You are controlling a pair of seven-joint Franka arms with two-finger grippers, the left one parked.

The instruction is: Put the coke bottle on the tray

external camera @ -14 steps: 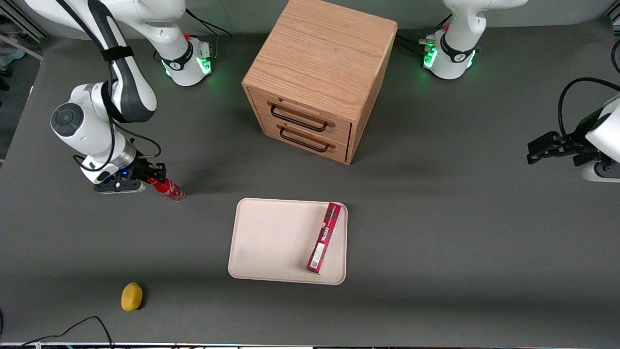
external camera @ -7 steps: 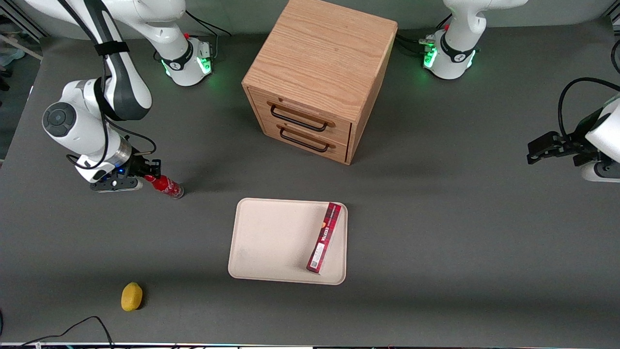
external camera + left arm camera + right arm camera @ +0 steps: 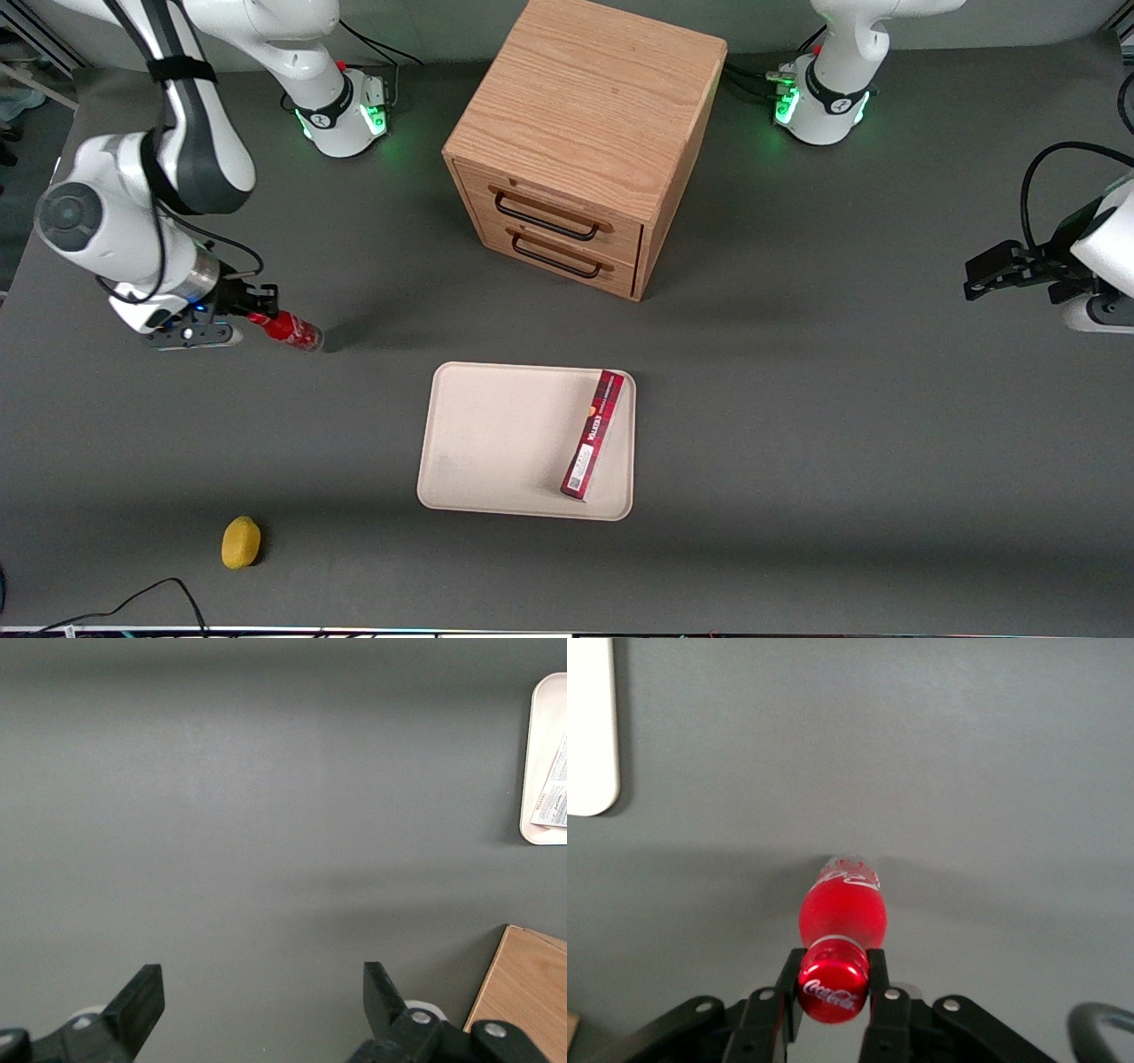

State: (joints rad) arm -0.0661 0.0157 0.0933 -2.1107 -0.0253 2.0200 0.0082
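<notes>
My gripper (image 3: 259, 316) is shut on the cap end of the small red coke bottle (image 3: 292, 330) and holds it upright above the table near the working arm's end. In the right wrist view the fingers (image 3: 876, 972) clamp the red cap, and the coke bottle (image 3: 842, 914) hangs below them over bare table. The cream tray (image 3: 496, 434) lies flat nearer the front camera than the cabinet, well apart from the bottle. A corner of the tray (image 3: 589, 735) shows in the right wrist view.
A long flat red box (image 3: 594, 434) lies on the tray's side toward the parked arm. A wooden drawer cabinet (image 3: 585, 142) stands farther from the camera than the tray. A yellow lemon-like object (image 3: 240, 541) lies near the table's front edge. A black cable (image 3: 133, 598) lies beside it.
My gripper has risen, carrying the coke bottle off the table with it.
</notes>
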